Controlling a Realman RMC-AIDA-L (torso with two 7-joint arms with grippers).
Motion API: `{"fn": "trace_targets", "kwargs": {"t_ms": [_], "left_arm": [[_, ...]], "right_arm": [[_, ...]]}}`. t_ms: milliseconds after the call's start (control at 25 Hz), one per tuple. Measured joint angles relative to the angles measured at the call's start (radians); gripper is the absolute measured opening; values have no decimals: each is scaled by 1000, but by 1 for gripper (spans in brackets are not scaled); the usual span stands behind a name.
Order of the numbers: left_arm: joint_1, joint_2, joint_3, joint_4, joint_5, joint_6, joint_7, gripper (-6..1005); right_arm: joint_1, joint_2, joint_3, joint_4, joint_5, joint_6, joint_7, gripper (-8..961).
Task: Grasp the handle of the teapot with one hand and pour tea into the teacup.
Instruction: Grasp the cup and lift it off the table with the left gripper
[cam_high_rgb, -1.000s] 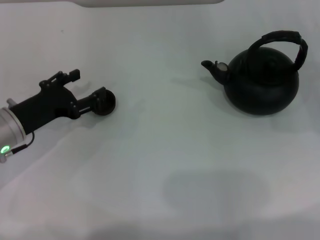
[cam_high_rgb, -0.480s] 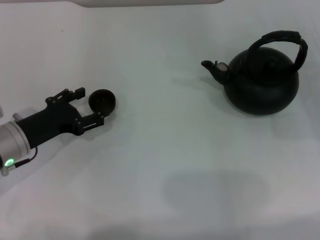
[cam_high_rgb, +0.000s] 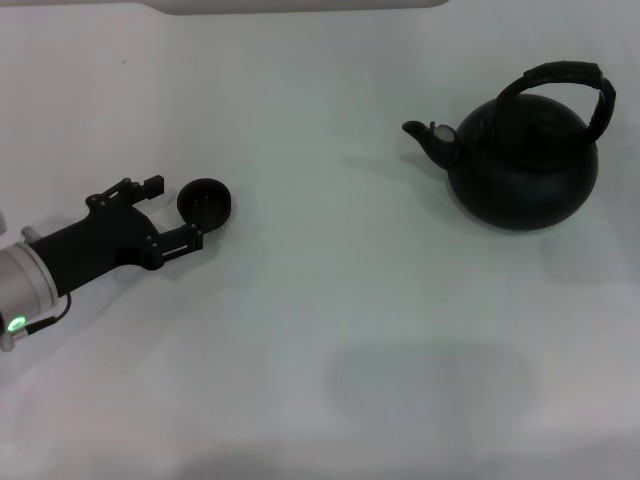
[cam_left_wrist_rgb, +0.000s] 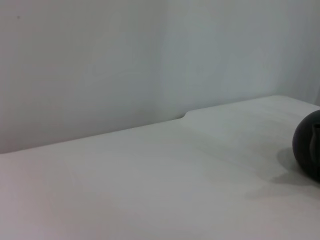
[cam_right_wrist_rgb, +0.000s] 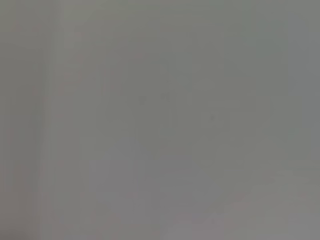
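Black iron teapot (cam_high_rgb: 522, 165) sits far right on the white table (cam_high_rgb: 330, 330), spout aimed left, handle (cam_high_rgb: 565, 85) arched up top w/ nothing on it, so the grasp isn't done and the pour hasn't begun. Teacup (cam_high_rgb: 205, 201) is way over on the left, well apart from the pot. Left gripper (cam_high_rgb: 172, 214) lies low just beside the cup, fingers spread wide, holding nothing. Right arm not in view. Basically everything's left: grab, lift, carry over, tip.
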Motion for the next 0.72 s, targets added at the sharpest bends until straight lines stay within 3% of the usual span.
{"fn": "trace_targets", "kwargs": {"t_ms": [320,720], "left_arm": [[-24,-1,26,-1,0,-2,-5,882],[-44,-2,51,-1,-5,-33,-33,880]], "right_arm": [[3,-1,-10,-17,0,-41,6,628],[18,-22,-4,-18,3,-40,7,628]]}}
